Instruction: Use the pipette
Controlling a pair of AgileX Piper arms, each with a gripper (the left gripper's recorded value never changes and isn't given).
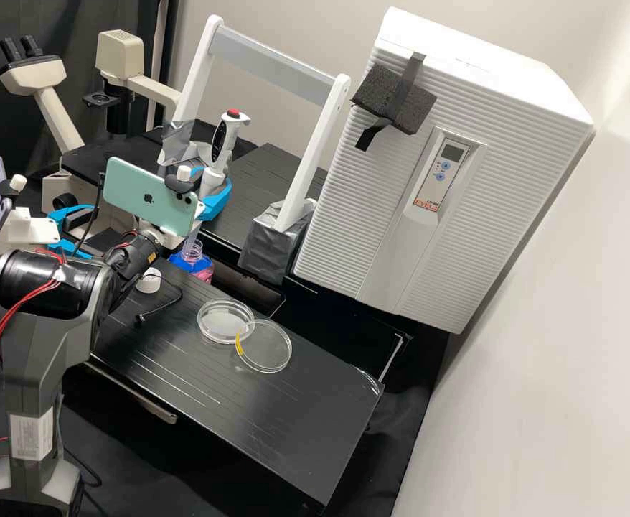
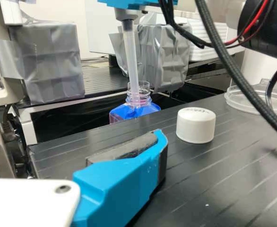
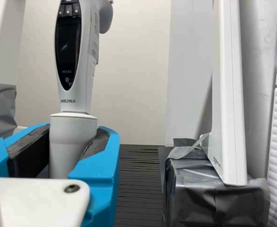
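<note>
right gripper [image 3: 65,156] clenched on pipette [image 3: 77,52], tip down in the open bottle [image 2: 134,111] at the edge of the bench [image 1: 272,416], probably aspirating; dispensing to the petri dish [image 1: 225,319] not yet done; can't tell state of left gripper [image 1: 67,217].

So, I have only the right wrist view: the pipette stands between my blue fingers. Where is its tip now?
Observer: The left wrist view shows the pipette with its tip inside the neck of an open bottle.
Operator: Is the cap out of the way?
Observer: Yes, a white cap lies on the bench beside the bottle, not touching it.
Operator: Is any dish ready?
Observer: The high view shows two clear round dishes, overlapping at one edge, nearer the camera than the bottle.
</note>
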